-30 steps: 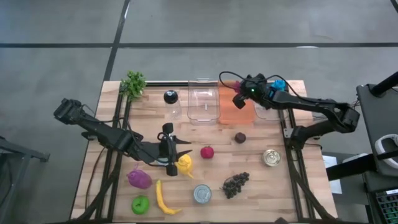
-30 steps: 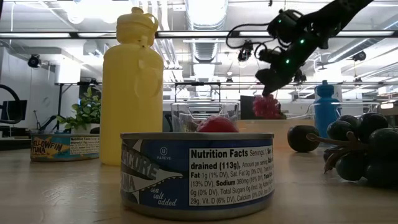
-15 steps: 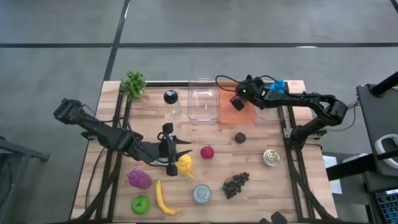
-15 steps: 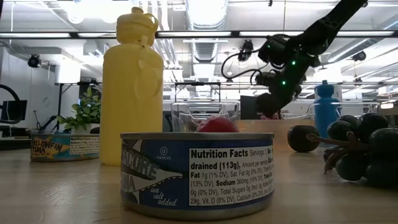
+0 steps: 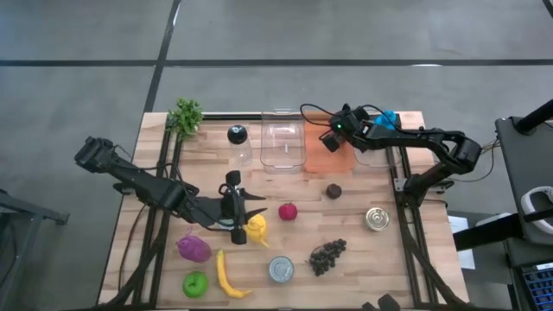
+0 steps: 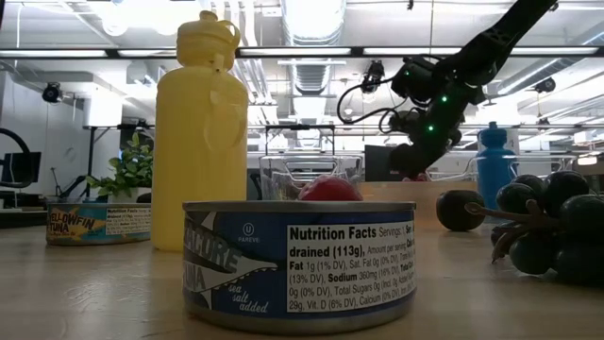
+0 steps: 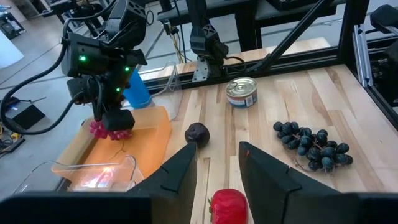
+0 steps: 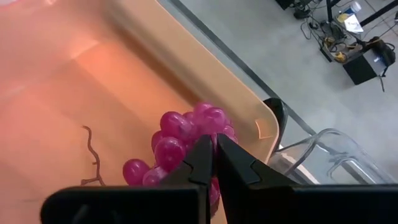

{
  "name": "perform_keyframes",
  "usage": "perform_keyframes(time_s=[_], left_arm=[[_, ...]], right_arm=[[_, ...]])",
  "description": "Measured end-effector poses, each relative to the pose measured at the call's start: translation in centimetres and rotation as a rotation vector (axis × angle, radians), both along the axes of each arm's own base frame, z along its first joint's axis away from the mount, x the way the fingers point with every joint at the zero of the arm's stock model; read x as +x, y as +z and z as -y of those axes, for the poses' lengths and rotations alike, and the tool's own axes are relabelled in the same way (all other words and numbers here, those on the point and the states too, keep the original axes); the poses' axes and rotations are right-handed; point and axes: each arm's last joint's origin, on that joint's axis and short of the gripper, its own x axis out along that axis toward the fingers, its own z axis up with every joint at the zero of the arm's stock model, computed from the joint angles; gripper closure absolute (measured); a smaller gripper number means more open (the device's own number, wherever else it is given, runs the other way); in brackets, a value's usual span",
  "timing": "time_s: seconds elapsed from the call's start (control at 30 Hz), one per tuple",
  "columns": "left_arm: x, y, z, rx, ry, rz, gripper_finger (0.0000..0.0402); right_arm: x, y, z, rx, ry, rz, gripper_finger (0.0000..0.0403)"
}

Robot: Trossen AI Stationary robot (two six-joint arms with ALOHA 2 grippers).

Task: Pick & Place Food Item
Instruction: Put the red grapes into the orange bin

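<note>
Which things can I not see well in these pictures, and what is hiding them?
- Pink grapes: right wrist view, the right hand, shut on them, covers their middle; whether they touch the orange bin is unclear.
- Red fruit: low view, tuna can hides its lower part.
- Left hand: high view, its fingertips overlap the yellow bottle; contact unclear.
- Dark grapes: low view, cut off by the edge.

Two dark robot arms with slim links

The right arm (image 5: 406,138) shows small green lights and looped black cables near its wrist; the left arm (image 5: 138,181) is matte black, with tapered black fingers (image 7: 180,177).
</note>
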Motion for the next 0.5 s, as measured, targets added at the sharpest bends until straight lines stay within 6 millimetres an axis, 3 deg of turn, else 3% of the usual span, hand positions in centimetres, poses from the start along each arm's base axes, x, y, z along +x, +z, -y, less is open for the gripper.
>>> perform_keyframes(time_s=[0.5], left_arm=[[0.0,0.0,0.0,0.0,0.0,0.0,0.028]], right_arm=[[0.0,0.02,-0.02,0.002,-0.003,0.007,0.0279]])
